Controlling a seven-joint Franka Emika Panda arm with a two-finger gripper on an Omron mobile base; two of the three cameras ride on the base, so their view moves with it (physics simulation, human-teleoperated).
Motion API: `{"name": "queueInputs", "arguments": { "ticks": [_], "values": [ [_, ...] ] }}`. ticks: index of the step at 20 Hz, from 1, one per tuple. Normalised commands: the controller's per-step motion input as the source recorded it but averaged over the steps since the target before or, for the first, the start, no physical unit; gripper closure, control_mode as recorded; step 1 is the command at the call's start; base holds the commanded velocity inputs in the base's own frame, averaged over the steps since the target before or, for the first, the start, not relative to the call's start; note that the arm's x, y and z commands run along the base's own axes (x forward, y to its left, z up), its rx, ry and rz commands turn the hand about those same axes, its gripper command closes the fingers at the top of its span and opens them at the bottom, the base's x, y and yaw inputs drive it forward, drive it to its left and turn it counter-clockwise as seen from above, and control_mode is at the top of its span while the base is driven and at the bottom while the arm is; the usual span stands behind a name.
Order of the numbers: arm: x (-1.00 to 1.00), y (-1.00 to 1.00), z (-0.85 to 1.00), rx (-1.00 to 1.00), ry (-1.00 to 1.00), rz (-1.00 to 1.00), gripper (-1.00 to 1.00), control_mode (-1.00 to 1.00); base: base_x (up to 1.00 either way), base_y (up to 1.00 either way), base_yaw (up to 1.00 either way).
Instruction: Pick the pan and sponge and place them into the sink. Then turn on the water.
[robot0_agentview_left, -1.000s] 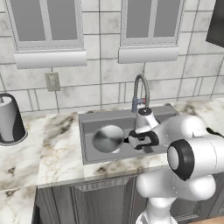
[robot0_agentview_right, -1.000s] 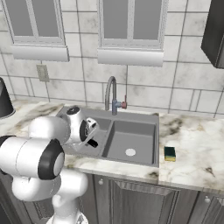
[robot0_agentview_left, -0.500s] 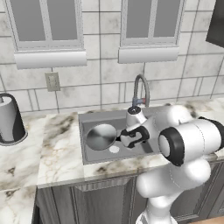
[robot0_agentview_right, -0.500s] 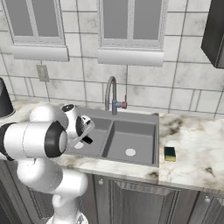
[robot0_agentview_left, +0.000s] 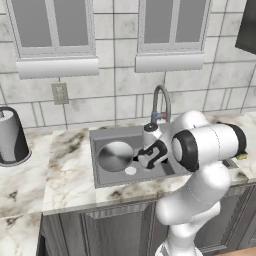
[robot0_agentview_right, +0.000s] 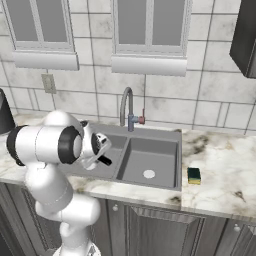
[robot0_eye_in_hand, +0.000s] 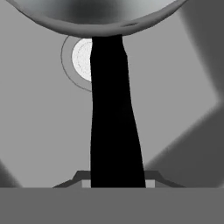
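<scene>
Since the earlier frame my white arm has carried the round shiny silver-grey frying pan (robot0_agentview_left: 115, 156) leftward, so it is now hanging over the left basin of the dark grey double-basin sink (robot0_agentview_right: 172, 136). I am watching the two-finger gripper (robot0_agentview_left: 145, 154) clenching the pan's straight black handle (robot0_eye_in_hand: 114, 127), which is running up the middle of the hand view to the pan's rim, with the basin's round pale drain (robot0_eye_in_hand: 81, 57) just beside it. The small yellow sponge with the dark green top (robot0_agentview_right: 194, 175) is lying on the marble counter (robot0_agentview_right: 220, 170), just right of the sink. The tall arched grey faucet (robot0_agentview_right: 127, 106) is standing behind the basins.
</scene>
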Motion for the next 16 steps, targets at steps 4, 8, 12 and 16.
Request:
{"name": "queueInputs", "arguments": {
  "ticks": [4, 8, 12, 16],
  "values": [
    [0.25, 0.15, -0.38, 0.0, 0.0, 0.0, 1.0, -1.0, 0.0, 0.0, 0.0],
    [0.2, 0.16, -0.37, 0.0, 0.0, 0.0, 1.0, -1.0, 0.0, 0.0, 0.0],
    [0.18, 0.15, -0.29, 0.0, 0.0, 0.0, 1.0, -1.0, 0.0, 0.0, 0.0],
    [0.19, 0.14, -0.31, -0.01, 0.0, 0.0, 1.0, -1.0, 0.0, 0.0, 0.0]
  ]
}}
